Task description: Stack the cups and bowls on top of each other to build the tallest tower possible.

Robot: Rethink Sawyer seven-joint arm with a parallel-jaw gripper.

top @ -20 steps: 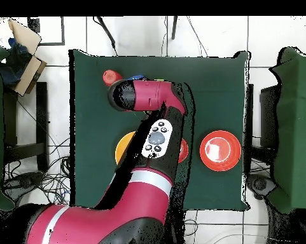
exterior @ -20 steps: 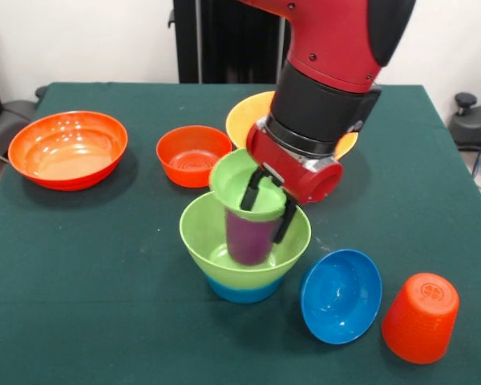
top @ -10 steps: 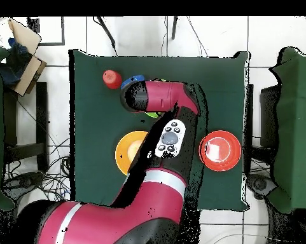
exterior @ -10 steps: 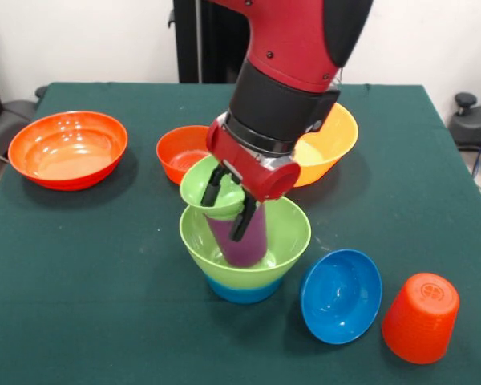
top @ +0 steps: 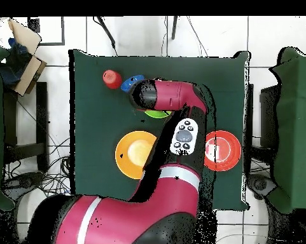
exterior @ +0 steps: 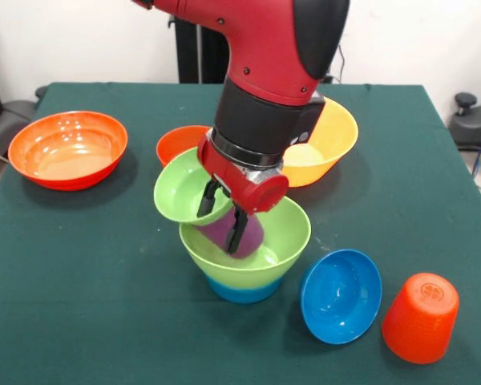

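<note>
The big red and black arm (exterior: 264, 72) reaches down over the middle of the green counter (exterior: 80, 265). Its gripper (exterior: 222, 215) hangs over the tower (exterior: 244, 257). The tower is a big light green bowl (exterior: 280, 233) sitting in a light blue bowl (exterior: 240, 290).

The black fingers (exterior: 239, 228) are closed on the rim of a small light green bowl (exterior: 183, 192). One finger is inside the bowl and one is outside. The small bowl is tipped on its side, off to the left of the tower. Just under the fingers a purple cup (exterior: 228, 233) leans inside the big green bowl, partly hidden.

The big red-orange bowl (exterior: 67, 149) sits far left. The yellow-orange bowl (exterior: 329, 140) and the medium red-orange bowl (exterior: 176, 143) are behind the arm, partly hidden. The dark blue bowl (exterior: 341, 295) leans beside the tower. The orange-red cup (exterior: 421, 318) is upside down next to it.

From above, the arm covers the tower.
</note>
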